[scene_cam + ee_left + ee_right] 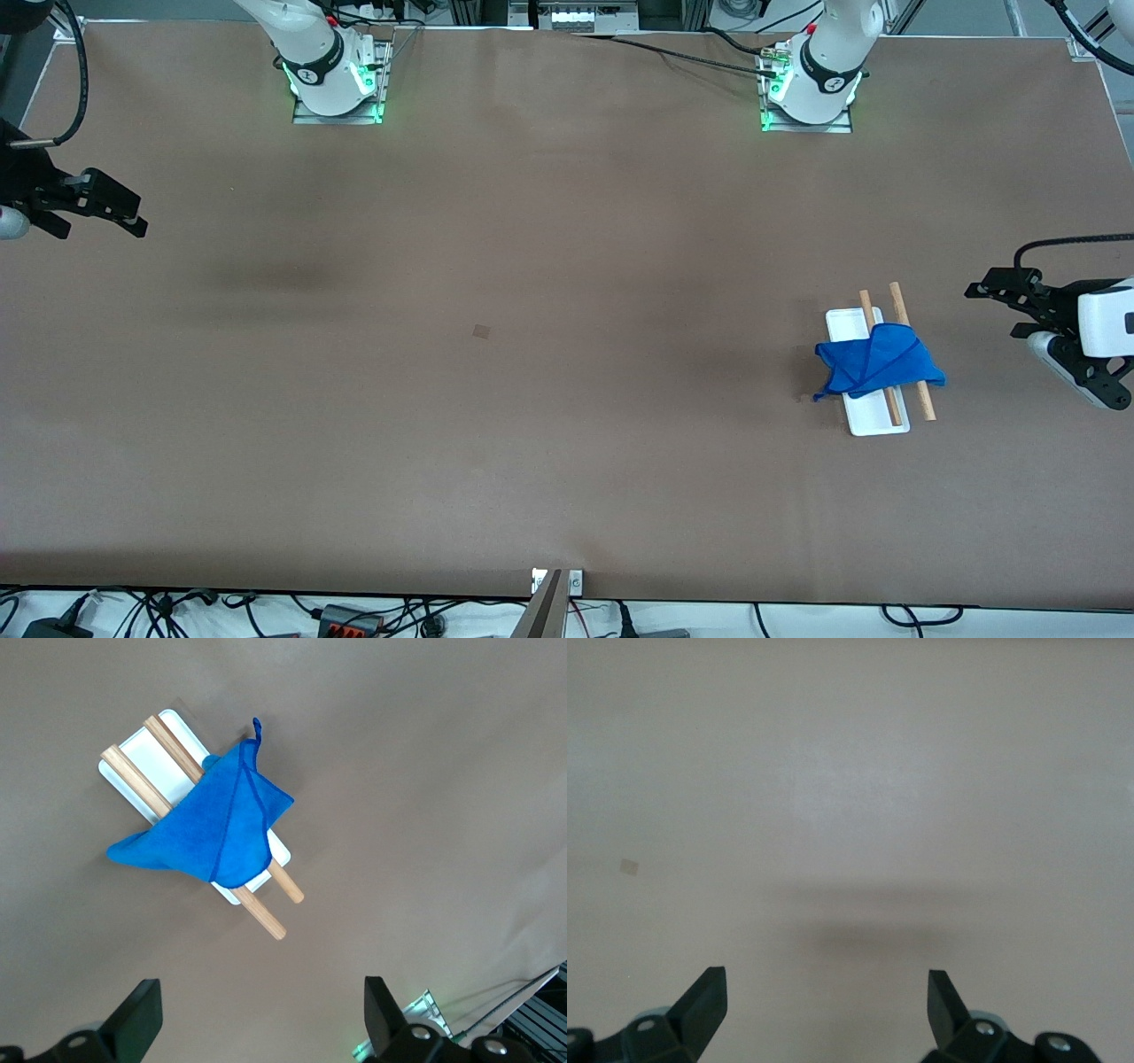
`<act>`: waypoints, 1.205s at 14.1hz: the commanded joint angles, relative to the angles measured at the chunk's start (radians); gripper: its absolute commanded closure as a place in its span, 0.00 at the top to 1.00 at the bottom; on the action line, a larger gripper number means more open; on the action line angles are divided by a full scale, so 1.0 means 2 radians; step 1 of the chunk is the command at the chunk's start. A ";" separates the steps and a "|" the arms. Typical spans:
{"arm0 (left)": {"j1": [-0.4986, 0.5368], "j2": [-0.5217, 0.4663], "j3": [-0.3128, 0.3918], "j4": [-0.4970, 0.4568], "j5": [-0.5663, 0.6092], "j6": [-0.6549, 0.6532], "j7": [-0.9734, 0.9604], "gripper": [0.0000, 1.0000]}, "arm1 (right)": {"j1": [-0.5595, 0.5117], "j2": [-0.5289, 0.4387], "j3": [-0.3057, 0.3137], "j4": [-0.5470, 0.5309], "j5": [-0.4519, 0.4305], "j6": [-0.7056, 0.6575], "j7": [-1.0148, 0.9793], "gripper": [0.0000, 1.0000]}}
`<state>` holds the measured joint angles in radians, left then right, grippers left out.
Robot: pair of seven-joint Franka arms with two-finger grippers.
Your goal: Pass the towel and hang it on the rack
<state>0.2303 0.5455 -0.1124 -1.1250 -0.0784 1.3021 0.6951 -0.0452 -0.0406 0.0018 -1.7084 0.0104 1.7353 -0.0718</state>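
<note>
Where the brown table (532, 399) runs toward the left arm's end, the rack (866, 416) is found: a flat white rectangular tray base carrying two parallel light-brown wooden rods (912, 354). A bright blue cloth towel (873, 361) is draped across both rods near their middle, with one corner spilling off the tray onto the table. In the left wrist view the towel (213, 819) is seen folded over the rods, whose bare ends project on either side.

The left gripper (1019, 310) is held in the air over the table edge at the left arm's end, near the rack but apart from it; its jaws are spread wide and nothing is gripped. The right gripper (124, 213) is held over the right arm's end of the table, well apart from the rack, jaws likewise spread wide and empty. A small darker square mark (481, 331) is noted mid-table.
</note>
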 commanded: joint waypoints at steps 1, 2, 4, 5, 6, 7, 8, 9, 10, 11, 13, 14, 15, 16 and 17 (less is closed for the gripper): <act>-0.008 0.006 -0.002 0.020 0.009 -0.018 -0.036 1.00 | -0.009 -0.002 0.008 0.005 -0.006 -0.008 0.000 1.00; -0.023 -0.006 0.000 0.017 0.010 -0.023 -0.076 1.00 | -0.009 -0.001 0.008 0.005 -0.007 -0.008 0.000 1.00; -0.047 -0.044 0.001 -0.021 0.004 -0.017 -0.172 1.00 | -0.010 -0.001 0.008 0.005 -0.007 -0.008 0.000 1.00; -0.057 -0.082 0.001 -0.063 0.000 0.014 -0.221 1.00 | -0.010 -0.002 0.008 0.005 -0.007 -0.008 0.000 1.00; -0.061 -0.117 0.001 -0.105 -0.006 0.070 -0.257 1.00 | -0.010 -0.002 0.008 0.005 -0.007 -0.008 0.000 1.00; -0.063 -0.154 0.002 -0.150 -0.005 0.112 -0.269 1.00 | -0.010 -0.001 0.008 0.005 -0.007 -0.008 0.000 1.00; -0.068 -0.174 0.003 -0.177 -0.003 0.128 -0.273 1.00 | -0.010 -0.002 0.008 0.005 -0.007 -0.008 0.000 1.00; -0.077 -0.187 0.005 -0.187 0.005 0.130 -0.289 1.00 | -0.010 -0.003 0.008 0.005 -0.007 -0.008 0.000 1.00; -0.086 -0.196 0.012 -0.188 0.020 0.130 -0.318 1.00 | -0.010 -0.003 0.008 0.005 -0.007 -0.009 0.000 1.00; -0.097 -0.214 0.021 -0.190 0.045 0.130 -0.352 1.00 | -0.009 -0.003 0.008 0.005 -0.007 -0.010 0.000 1.00; -0.101 -0.241 0.023 -0.202 0.054 0.131 -0.361 1.00 | -0.007 -0.003 0.009 0.005 -0.006 -0.014 0.001 1.00; -0.100 -0.248 0.023 -0.210 0.055 0.131 -0.361 1.00 | -0.007 -0.003 0.009 0.005 -0.006 -0.014 0.001 1.00; -0.100 -0.249 0.024 -0.211 0.055 0.130 -0.361 1.00 | -0.007 -0.003 0.009 0.005 -0.006 -0.015 0.001 1.00; -0.100 -0.251 0.025 -0.214 0.055 0.131 -0.362 1.00 | -0.007 -0.004 0.009 0.005 -0.006 -0.016 0.002 1.00; -0.100 -0.251 0.025 -0.215 0.055 0.131 -0.362 1.00 | -0.007 -0.006 0.009 0.005 -0.006 -0.016 0.002 1.00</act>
<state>0.0477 0.0661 -0.0771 -1.5102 0.0048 1.5372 -0.0137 -0.0483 -0.0407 0.0052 -1.7075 0.0102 1.7244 -0.0718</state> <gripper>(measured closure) 0.000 0.000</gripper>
